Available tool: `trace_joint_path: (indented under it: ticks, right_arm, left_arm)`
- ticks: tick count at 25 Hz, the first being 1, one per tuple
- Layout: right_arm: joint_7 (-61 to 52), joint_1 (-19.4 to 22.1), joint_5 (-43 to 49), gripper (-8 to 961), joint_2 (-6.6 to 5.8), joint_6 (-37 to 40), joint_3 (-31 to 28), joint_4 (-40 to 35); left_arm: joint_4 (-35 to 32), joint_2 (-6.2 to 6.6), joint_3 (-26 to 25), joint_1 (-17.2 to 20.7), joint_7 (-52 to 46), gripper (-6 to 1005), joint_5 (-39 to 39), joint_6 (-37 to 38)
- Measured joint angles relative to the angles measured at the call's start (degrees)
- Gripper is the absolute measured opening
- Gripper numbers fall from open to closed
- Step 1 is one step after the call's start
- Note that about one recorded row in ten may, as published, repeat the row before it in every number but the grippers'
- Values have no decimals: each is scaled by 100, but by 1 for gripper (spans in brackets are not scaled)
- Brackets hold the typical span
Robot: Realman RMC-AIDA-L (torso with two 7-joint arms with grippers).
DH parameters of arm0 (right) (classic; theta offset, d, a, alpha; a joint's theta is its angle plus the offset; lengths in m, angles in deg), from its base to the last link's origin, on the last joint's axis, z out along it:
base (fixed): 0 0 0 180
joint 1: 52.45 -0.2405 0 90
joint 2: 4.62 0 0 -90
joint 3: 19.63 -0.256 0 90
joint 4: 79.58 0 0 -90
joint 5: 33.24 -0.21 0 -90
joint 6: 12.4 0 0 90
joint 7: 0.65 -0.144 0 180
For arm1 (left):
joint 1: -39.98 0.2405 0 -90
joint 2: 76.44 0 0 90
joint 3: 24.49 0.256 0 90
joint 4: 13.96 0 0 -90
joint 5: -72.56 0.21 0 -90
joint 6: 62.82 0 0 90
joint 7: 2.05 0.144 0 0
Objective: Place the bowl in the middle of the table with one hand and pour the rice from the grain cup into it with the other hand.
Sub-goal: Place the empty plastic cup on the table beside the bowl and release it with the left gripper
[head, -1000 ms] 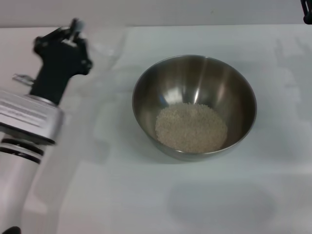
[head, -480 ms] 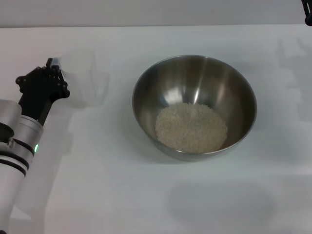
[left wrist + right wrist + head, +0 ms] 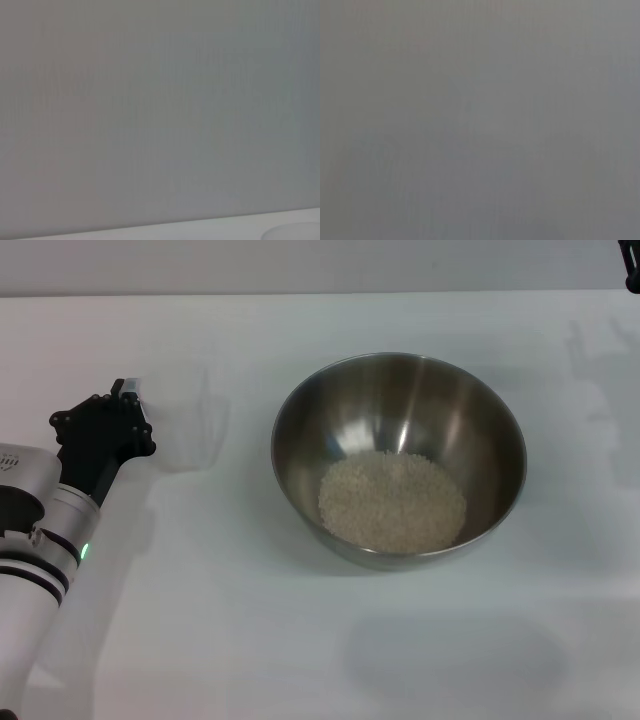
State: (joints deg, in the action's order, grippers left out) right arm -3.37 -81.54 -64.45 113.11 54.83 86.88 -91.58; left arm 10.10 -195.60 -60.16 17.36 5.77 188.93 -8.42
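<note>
Since half a second ago the left hand [image 3: 128,400] has shifted slightly toward the bowl [image 3: 398,458], and the cup [image 3: 183,420] with it; a second ago that arm was raised much higher over the table [image 3: 300,640], nearer the camera. The bowl and the rice [image 3: 392,500] have not moved across the three head views.

The left hand now sits low at the bowl's left, well apart from it, its black body touching the cup on the side away from the bowl. Its fingers are closed on the cup's handle and still grip it. The right hand [image 3: 630,268] shows only as a dark sliver at the top right corner, far beyond the bowl's right rim; its state cannot be told.

The cup stands upright on the table, clear and pale, nearly blending into the white top, and no grains show inside it. The bowl sits about mid-table, shiny brushed steel with a bright streak down its far inner wall. The rice lies as a low round off-white heap on the bowl's bottom, toward its near wall.

The left wrist view gives a flat grey field with a pale strip along one edge; the right wrist view is plain grey.
</note>
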Motion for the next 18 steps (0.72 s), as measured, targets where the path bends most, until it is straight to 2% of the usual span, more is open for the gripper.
trace_joint_path:
  ticks: [9, 14, 18]
  right_arm:
    - [0, 4, 0, 523, -13, 5, 0, 5]
    - [0, 13, 0, 523, -13, 23, 0, 5]
    - [0, 21, 0, 523, -13, 24, 0, 5]
  left_arm:
    - [88, 10, 5, 14, -134, 46, 19, -205]
    - [61, 46, -26, 23, -722, 136, 38, -416]
    - [116, 63, -28, 137, -755, 207, 42, -369]
